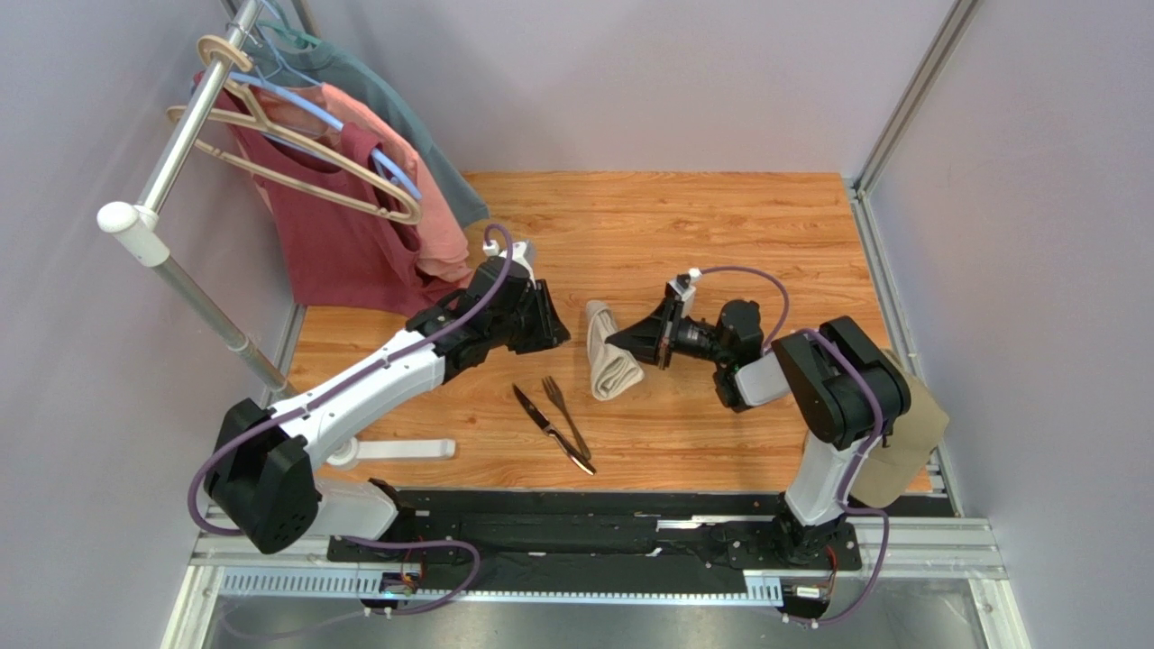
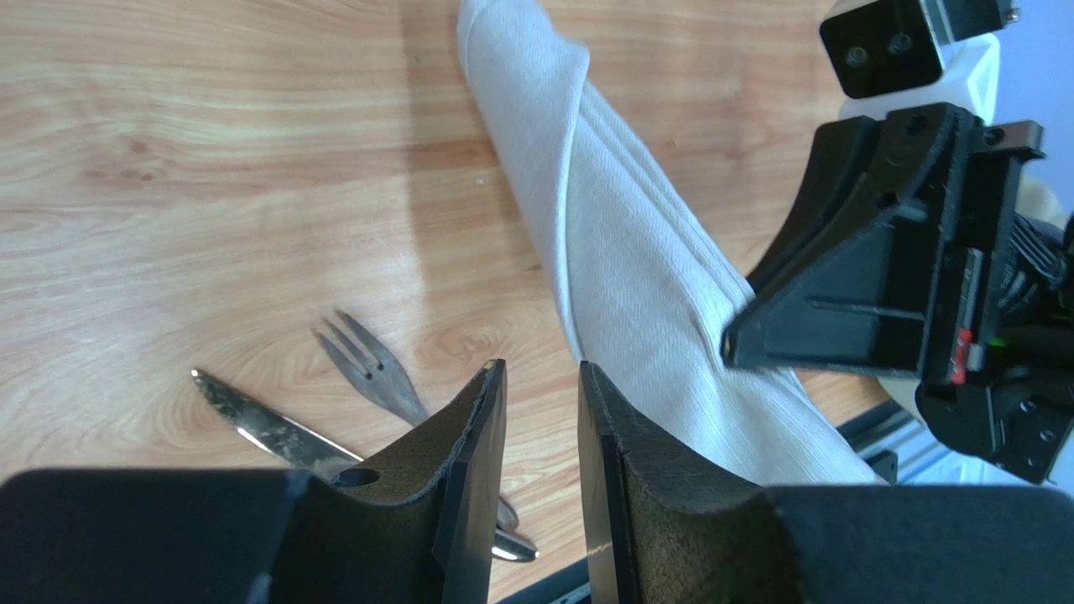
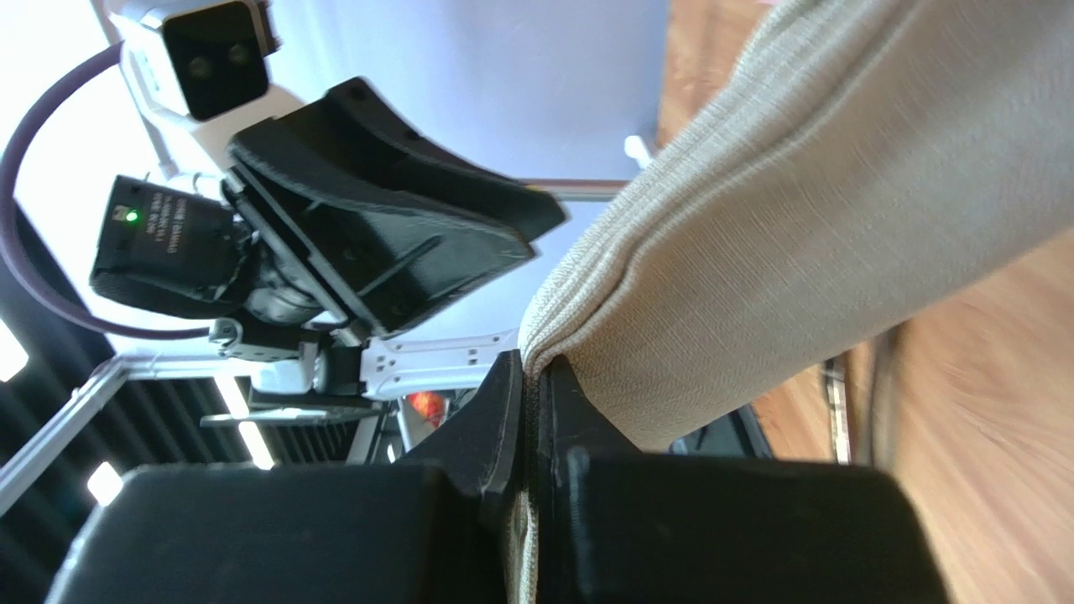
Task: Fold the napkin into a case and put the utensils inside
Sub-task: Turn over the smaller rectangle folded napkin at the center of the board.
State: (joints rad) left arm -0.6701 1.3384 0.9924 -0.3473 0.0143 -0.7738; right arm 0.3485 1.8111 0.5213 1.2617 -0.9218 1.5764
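Observation:
The napkin is held above the wooden table as a narrow folded beige strip, a long pouch shape. My right gripper is shut on one edge of it, and the cloth drapes away from the pinched jaws. My left gripper hovers just left of the napkin, open by a narrow gap with wood and the ends of the fork and knife showing between the jaws. The dark fork and knife lie side by side on the table in front of the napkin. In the left wrist view, fork and knife sit partly left of the fingers.
A clothes rack with red and pink shirts on hangers stands at the back left. A tan cap lies at the right table edge under the right arm. A white flat piece lies near the left arm's base. Grey walls enclose the table.

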